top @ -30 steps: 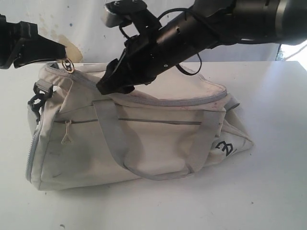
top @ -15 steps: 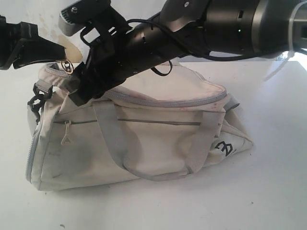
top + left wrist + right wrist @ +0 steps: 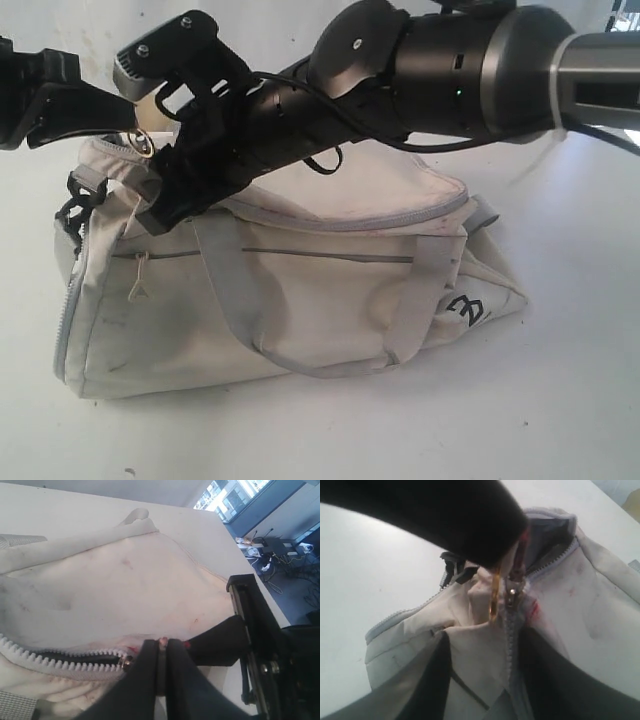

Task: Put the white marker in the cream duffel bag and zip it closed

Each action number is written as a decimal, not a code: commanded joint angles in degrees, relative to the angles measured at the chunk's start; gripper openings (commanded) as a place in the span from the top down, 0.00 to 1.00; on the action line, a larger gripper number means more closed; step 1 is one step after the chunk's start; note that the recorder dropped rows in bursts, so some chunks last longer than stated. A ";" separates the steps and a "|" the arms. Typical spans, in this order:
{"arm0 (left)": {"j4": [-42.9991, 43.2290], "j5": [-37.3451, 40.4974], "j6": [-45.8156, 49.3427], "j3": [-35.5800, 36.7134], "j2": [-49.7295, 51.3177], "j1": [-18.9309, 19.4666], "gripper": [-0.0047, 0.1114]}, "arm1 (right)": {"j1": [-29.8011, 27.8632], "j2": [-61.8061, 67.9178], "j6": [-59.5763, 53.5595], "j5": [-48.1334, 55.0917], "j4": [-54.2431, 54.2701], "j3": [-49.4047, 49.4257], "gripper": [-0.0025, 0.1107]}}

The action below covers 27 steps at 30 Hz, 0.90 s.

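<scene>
on the bag (image 3: 300, 310), left gripper (image 3: 161, 647) clamped

Soft cloth, a little metal, smooth machine shell.
The cream duffel bag (image 3: 320, 300) is matt woven cloth, smudged and creased. Its grey straps (image 3: 225, 280) are coarser webbing. The zipper (image 3: 45, 655) has white plastic-looking teeth and a metal slider. A brassy ring (image 3: 495, 595) shines at the bag's left end. The right arm (image 3: 450, 70) has a smooth, half-glossy dark shell. The table (image 3: 560, 400) is plain matt white.
</scene>
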 commanded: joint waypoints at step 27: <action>2.03 -10.83 -9.42 -0.18 -0.76 0.28 0.96 | -0.17 2.09 23.80 6.32 -20.80 0.01 0.98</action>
